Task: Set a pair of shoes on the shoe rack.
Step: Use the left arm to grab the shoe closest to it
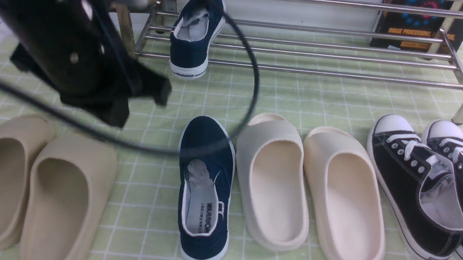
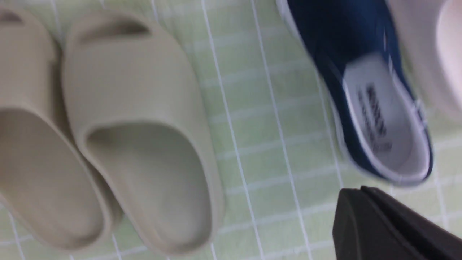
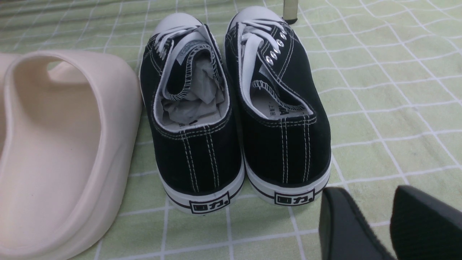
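My left pincer [image 2: 364, 202] is pressed together with nothing in it, hanging over the green checked cloth [image 1: 301, 98] in the lower right of its wrist view. My right pincer [image 3: 375, 206] is spread and empty, just behind the heels of the black sneakers [image 3: 234, 119]. One navy slip-on [image 1: 193, 38] lies on the shoe rack [image 1: 324, 73] at the upper centre-left of the front view, toe inward, its heel hanging over the front bar. The other navy slip-on [image 1: 205, 190] sits on the cloth at lower centre, between the beige slides [image 1: 33, 188] and the cream slides [image 1: 273, 184].
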